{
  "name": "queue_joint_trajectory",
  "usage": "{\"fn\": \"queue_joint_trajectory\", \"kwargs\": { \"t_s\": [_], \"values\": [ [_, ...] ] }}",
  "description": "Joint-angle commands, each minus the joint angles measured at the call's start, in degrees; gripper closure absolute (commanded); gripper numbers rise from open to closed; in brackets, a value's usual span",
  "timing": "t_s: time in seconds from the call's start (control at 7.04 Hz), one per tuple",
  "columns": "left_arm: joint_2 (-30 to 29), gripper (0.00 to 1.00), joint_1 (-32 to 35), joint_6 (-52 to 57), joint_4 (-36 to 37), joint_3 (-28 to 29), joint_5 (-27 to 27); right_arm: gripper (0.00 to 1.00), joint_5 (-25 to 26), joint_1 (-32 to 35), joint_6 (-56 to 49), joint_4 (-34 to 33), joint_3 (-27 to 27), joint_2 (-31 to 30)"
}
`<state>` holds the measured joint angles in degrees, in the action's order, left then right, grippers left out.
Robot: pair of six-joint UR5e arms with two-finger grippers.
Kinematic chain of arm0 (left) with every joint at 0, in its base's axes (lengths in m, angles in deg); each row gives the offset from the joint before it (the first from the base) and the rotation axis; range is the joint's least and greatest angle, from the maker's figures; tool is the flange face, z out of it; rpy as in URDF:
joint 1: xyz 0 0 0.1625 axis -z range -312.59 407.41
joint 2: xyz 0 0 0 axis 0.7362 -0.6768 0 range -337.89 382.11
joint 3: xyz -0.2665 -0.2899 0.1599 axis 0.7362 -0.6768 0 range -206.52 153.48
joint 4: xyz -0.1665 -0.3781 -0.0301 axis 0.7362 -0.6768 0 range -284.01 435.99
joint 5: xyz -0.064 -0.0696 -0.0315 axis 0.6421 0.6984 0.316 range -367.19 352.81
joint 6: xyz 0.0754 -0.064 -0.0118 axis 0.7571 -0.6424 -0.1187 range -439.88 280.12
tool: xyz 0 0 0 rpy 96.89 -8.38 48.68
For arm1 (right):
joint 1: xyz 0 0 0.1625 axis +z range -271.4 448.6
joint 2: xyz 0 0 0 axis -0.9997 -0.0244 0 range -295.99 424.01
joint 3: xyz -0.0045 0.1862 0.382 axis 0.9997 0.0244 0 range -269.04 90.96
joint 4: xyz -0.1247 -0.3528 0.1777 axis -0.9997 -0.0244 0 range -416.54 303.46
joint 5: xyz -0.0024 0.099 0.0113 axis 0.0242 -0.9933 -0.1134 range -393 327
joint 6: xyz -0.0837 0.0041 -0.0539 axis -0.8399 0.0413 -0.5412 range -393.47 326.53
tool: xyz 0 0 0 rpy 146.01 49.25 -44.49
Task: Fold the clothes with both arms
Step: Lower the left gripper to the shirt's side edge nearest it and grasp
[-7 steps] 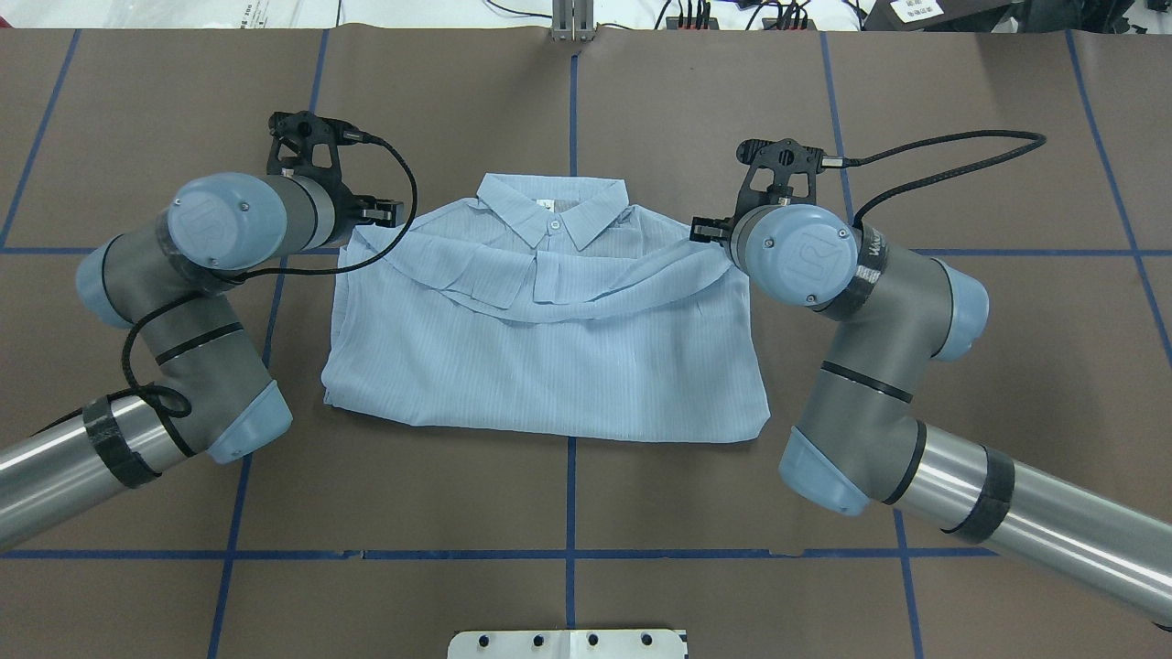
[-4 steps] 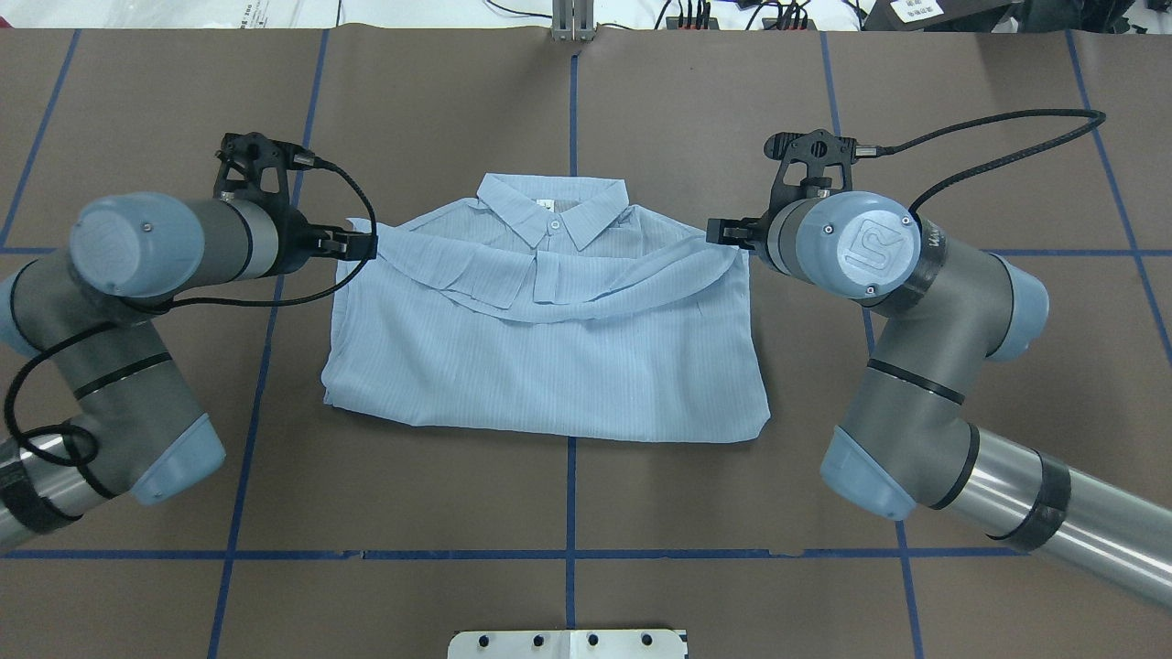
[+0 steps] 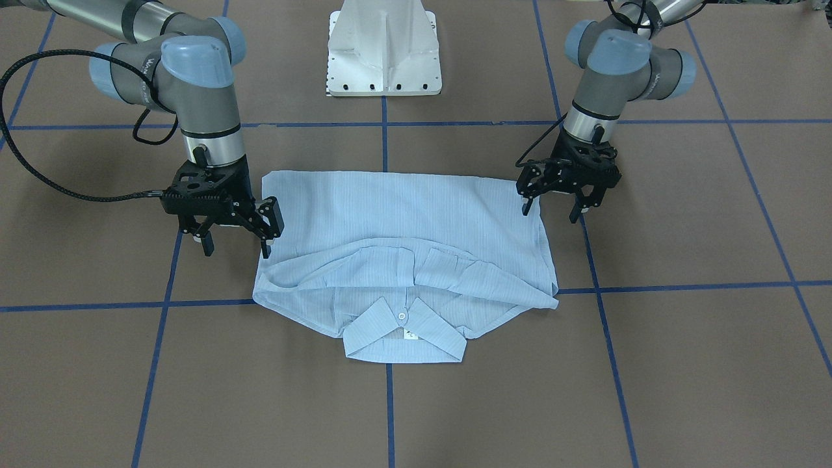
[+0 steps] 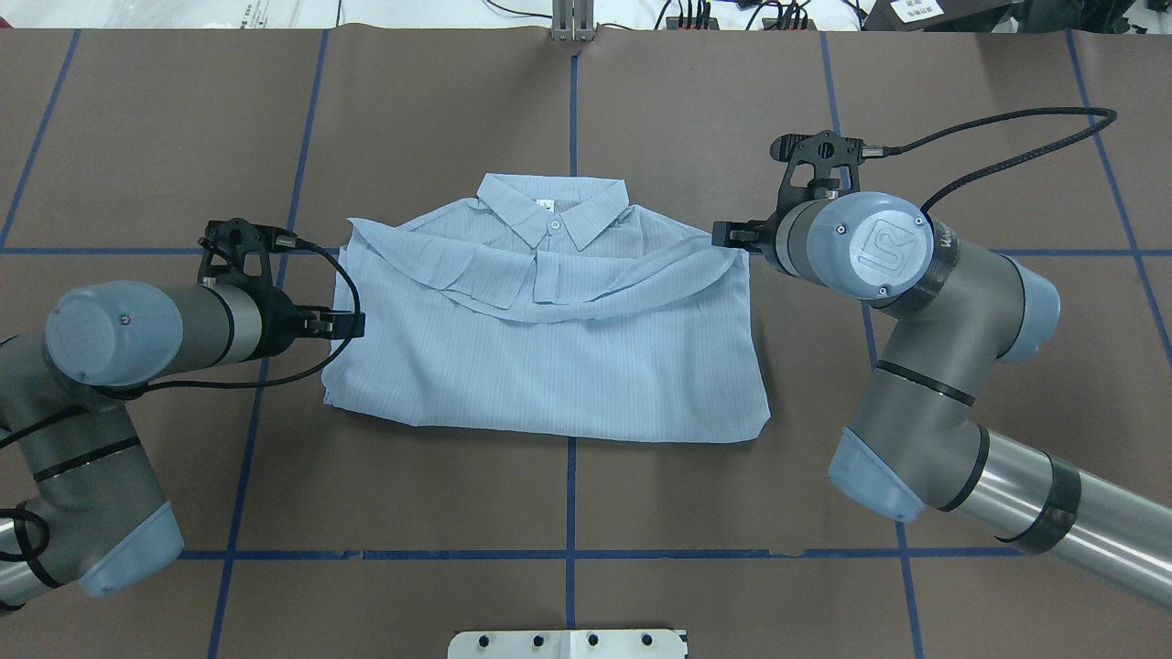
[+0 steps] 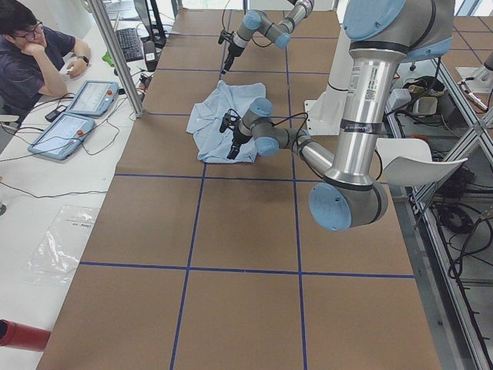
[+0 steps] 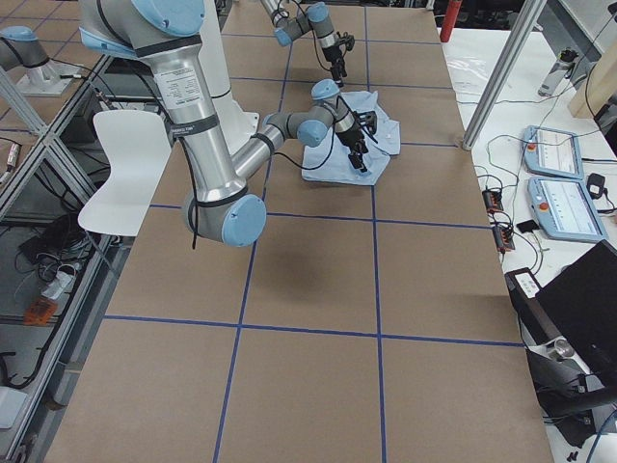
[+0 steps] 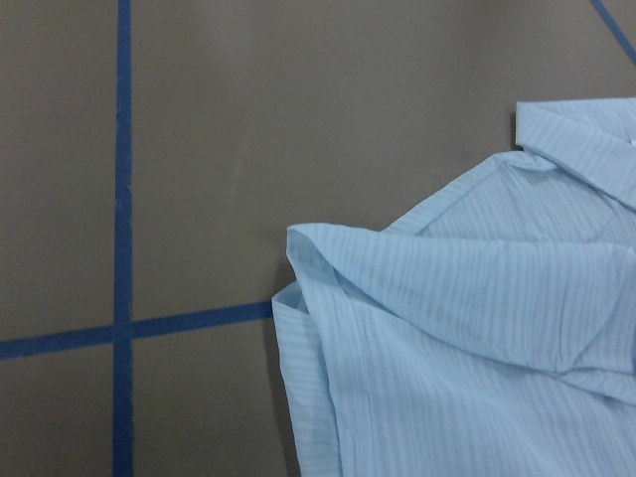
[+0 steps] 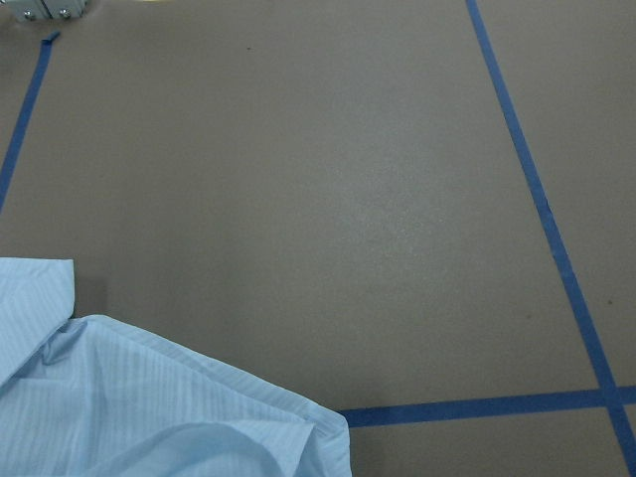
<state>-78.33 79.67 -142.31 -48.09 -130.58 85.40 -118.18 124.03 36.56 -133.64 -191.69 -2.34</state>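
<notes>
lying flat near the middle of the brown table (image 4: 568, 494), the light-blue shirt (image 4: 549, 366) is folded into a wide rectangle. its front is up and its collar (image 4: 554, 209) is at 12 o'clock in the overhead view, on the side away from the robot. a folded-over layer drapes in a shallow curve across the chest just below the collar.

the left gripper (image 3: 549, 213) hangs at the shirt's 9 o'clock edge in the overhead view, jaws spread apart and holding nothing. one tip is over the cloth's border and the other over bare table; i cannot tell whether either touches. the right gripper (image 3: 237, 249) is at about 2 o'clock, beside the shoulder corner. its jaws are likewise released and empty, the inner tip right at the fabric's edge.

blue tape lines (image 4: 569, 513) cross the table in a grid, one running under the shirt. the left wrist view shows a folded shirt corner filling its 4 o'clock part. the right wrist view shows another corner at 7 o'clock. a white pedestal (image 3: 383, 58) stands at 12 o'clock in the front-facing view. a person (image 5: 31, 54) sits at a side table at 10 o'clock in the left exterior view.
</notes>
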Motion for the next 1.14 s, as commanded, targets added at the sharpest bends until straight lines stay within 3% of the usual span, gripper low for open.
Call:
{"fn": "queue_joint_trajectory", "kwargs": {
  "t_s": [0.0, 0.71, 0.85, 0.99],
  "values": [
    [0.3, 0.26, -2.6, -1.9, 0.1, -0.3, -0.2, 0.0, 0.1, -0.1, 0.3, 0.0, 0.2, 0.0],
    [3.5, 0.34, -7.1, -2.8, 0.2, -2.3, -0.4, 0.0, 0.2, -0.2, 0.6, 0.0, 0.6, -0.1],
    [3.4, 0.46, -7.8, -3.9, 0.1, -2.2, -0.4, 0.0, 0.2, -0.2, 0.6, 0.1, 0.6, -0.1],
    [3.3, 0.85, -7.9, -5.1, 0.1, -2.3, -0.4, 0.0, 0.2, -0.2, 0.6, 0.0, 0.6, -0.2]
  ]
}}
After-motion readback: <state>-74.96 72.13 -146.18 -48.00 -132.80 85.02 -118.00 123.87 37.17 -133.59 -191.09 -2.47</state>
